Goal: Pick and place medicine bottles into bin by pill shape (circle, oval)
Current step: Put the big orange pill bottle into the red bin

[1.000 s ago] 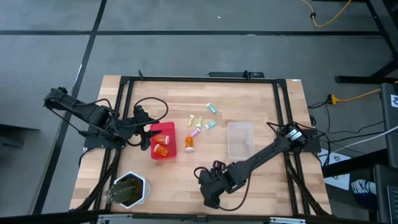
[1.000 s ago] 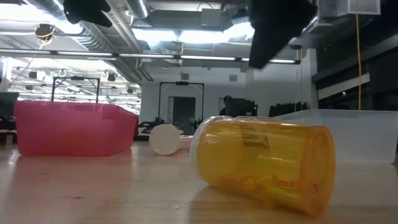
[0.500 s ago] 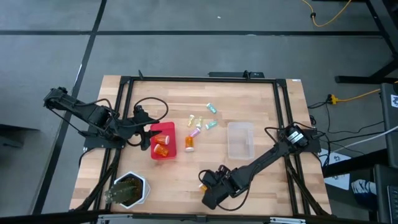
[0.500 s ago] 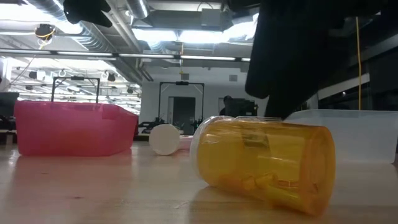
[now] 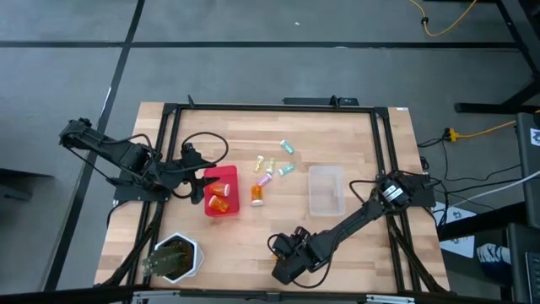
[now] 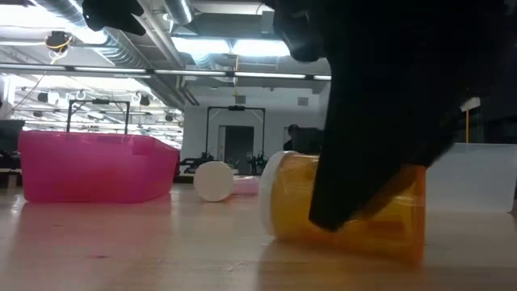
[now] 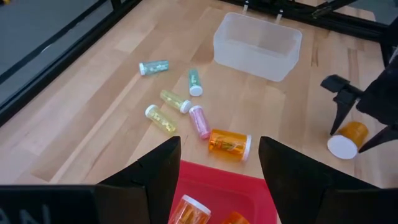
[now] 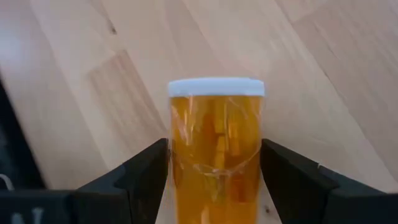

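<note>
An orange bottle with a white cap (image 8: 216,143) lies on its side on the table near the near edge; it also shows in the low view (image 6: 291,206). My right gripper (image 5: 277,250) is open and low over it, one finger along each side of the bottle's body. My left gripper (image 5: 196,179) is open and empty at the left edge of the red bin (image 5: 221,205), which holds two orange bottles. Another orange bottle (image 7: 229,143) and several small pastel vials (image 7: 177,102) lie on the table to the right of the red bin. My right gripper has a finger (image 8: 149,174) close against each long side of the orange bottle's body (image 8: 214,162), lying along it, slanting down from the table's right. I cannot tell whether they touch. The bottle lies on the table, its cap pointing away from the wrist.
A clear bin (image 5: 326,190) stands right of centre. A white hexagonal pot with dark contents (image 5: 175,257) stands at the near left corner. A black frame runs around the table's edges.
My right gripper has come down over the orange bottle near the near edge, so that its fingers now stand at the bottle's two sides. The bottle has turned a little on the table.
</note>
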You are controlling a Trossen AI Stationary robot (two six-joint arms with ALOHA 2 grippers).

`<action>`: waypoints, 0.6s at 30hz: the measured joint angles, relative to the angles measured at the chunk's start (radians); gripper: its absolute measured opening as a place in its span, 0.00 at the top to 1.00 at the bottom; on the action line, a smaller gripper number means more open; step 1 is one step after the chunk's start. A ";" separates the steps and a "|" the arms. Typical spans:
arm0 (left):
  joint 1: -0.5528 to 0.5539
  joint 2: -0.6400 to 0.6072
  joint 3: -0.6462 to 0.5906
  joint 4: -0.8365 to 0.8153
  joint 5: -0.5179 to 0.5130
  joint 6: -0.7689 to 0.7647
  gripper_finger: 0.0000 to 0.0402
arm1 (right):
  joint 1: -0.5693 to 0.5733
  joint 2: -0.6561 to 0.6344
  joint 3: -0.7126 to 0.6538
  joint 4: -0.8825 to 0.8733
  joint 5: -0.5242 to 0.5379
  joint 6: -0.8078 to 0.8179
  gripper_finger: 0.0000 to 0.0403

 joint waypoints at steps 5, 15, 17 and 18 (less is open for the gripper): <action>0.000 0.000 0.000 0.000 0.000 -0.005 0.47 | 0.000 0.002 0.000 -0.029 0.038 -0.024 0.39; 0.000 0.002 0.000 0.001 0.000 -0.025 0.47 | -0.003 0.002 0.000 -0.038 0.067 -0.105 0.50; 0.000 0.002 0.000 0.001 0.000 -0.025 0.47 | -0.003 0.002 0.000 -0.033 0.069 -0.130 0.54; 0.000 0.002 0.000 0.001 0.000 -0.025 0.47 | -0.005 0.002 0.001 -0.032 0.076 -0.138 0.56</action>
